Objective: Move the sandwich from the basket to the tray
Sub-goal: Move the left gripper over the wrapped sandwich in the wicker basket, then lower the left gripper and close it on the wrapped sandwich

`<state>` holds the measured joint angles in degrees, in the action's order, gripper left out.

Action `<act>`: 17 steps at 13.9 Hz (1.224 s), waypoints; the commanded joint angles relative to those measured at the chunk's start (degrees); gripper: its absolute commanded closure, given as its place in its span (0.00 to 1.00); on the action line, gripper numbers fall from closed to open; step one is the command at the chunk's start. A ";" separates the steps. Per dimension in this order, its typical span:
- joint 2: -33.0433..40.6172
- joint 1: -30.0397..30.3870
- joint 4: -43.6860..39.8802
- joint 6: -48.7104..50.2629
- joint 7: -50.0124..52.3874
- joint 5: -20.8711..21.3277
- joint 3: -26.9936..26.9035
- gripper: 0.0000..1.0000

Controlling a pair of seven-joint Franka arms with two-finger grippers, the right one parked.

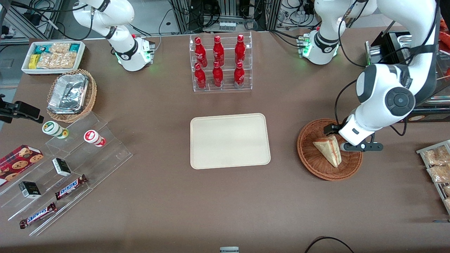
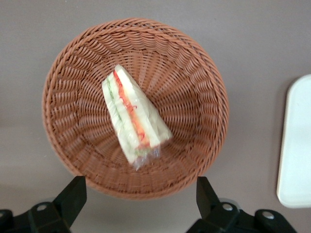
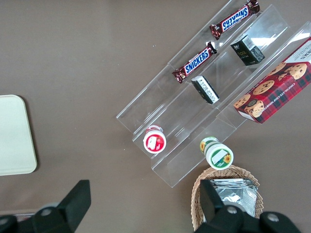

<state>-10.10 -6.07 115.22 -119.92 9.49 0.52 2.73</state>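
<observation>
None of the actual moving has been done yet, as far as can be seen. The sandwich (image 2: 132, 114) is lying on its side in the basket (image 2: 73, 68), roughly in the middle, wrap and all. The tray (image 1: 230, 140) sits bare on the bench (image 1: 175, 203), well apart from the basket, toward the parked arm's end of things. The end effector (image 2: 141, 194) is hung above the basket with its fingers (image 2: 72, 196) spread wide, nothing held between them, and the sandwich isn't being touched. So the approach can probably be counted as done, or nearly. What's left, by the look of it: the drop down over the sandwich, the squeeze, the lift out, the carry across to the tray, and the release there. Basically the whole job.
</observation>
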 commanded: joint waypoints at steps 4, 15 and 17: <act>1.05 -0.26 5.89 -9.79 23.40 0.27 -0.36 0.00; -3.69 0.36 8.88 -19.29 38.32 -0.43 -0.62 0.00; -5.27 0.36 8.80 -20.25 38.32 -0.43 -0.62 0.00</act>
<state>-13.72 -5.58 124.10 -138.17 46.87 0.45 2.27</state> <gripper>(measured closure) 0.000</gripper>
